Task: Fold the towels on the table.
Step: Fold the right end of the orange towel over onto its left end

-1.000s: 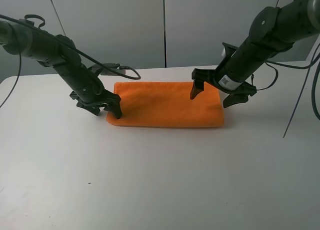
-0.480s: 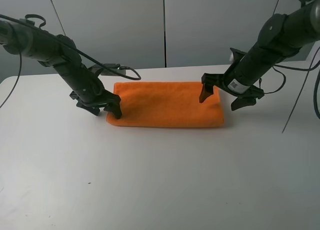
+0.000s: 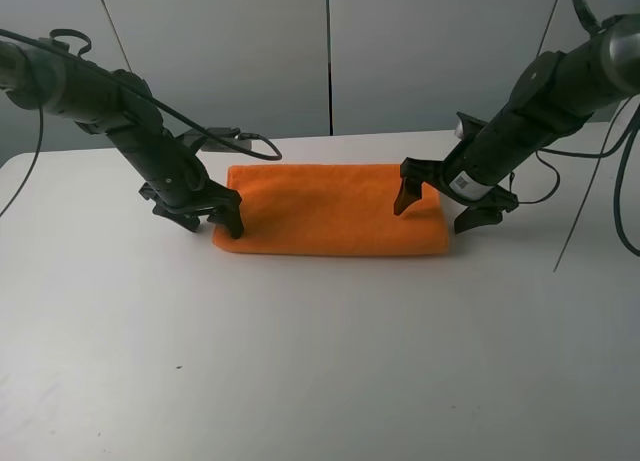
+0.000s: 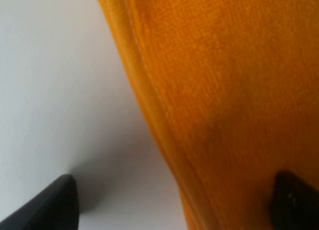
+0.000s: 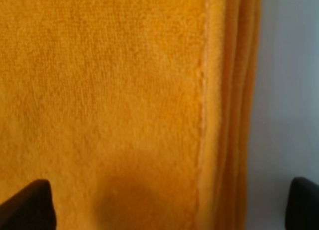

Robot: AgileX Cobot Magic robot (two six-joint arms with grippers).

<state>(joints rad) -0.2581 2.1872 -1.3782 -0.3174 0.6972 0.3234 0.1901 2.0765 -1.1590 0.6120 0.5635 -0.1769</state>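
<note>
One wide white matte table (image 3: 300, 381) carries the bright orange fuzzy microfibre towel (image 3: 335, 209), a long folded rectangle lying toward its far side. At the towel's left end the left gripper (image 3: 212, 221), and at its right end the right gripper (image 3: 432, 215), stand spread astride the edges, pinching nothing. My advice: gather every layer before lifting one end across.

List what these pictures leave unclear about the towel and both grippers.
Label on the towel: seen in no view, maybe folded inside.
Fold layers: right wrist view too blurred to count them.
Left gripper: left wrist view's edge cuts off all but the jaws' tips; contact with the towel unclear.
Right gripper: likewise in the right wrist view.
Table: front and sides run past the exterior view's edges.
</note>
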